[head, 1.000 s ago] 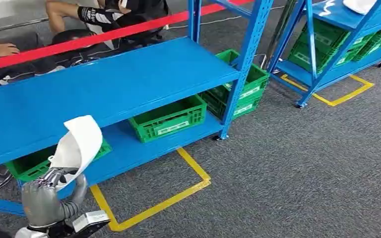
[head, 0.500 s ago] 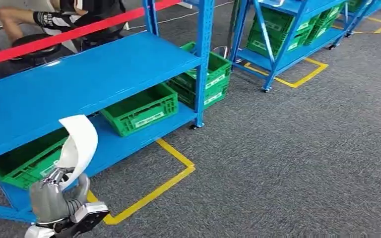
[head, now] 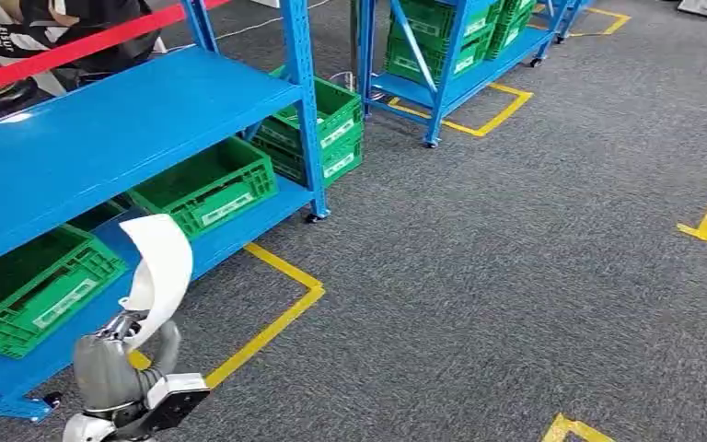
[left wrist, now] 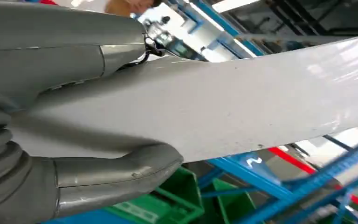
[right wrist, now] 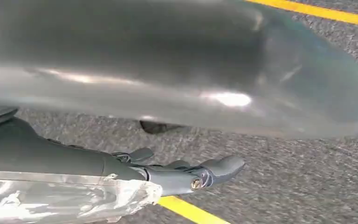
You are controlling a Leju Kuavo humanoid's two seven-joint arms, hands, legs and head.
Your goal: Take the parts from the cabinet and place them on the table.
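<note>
A white curved part point(head: 161, 267) rises from my left hand point(head: 115, 364) at the lower left of the head view, held upright in front of the blue cabinet point(head: 120, 120). In the left wrist view the same white part point(left wrist: 242, 102) crosses the picture, and my left hand point(left wrist: 98, 179) grips it between the thumb and the fingers. My right hand point(right wrist: 168, 172) hangs over the grey carpet, its fingers stretched out with nothing between them.
Green crates point(head: 207, 189) sit on the cabinet's low shelf, and another point(head: 37, 285) is nearer to me. A second blue rack point(head: 442, 55) with crates stands further back. Yellow tape point(head: 276, 322) marks the grey carpet. A person point(head: 55, 23) sits behind the red bar.
The whole picture has slid left and up, so the camera has turned right, away from the cabinet. My left hand still holds the white part upright.
</note>
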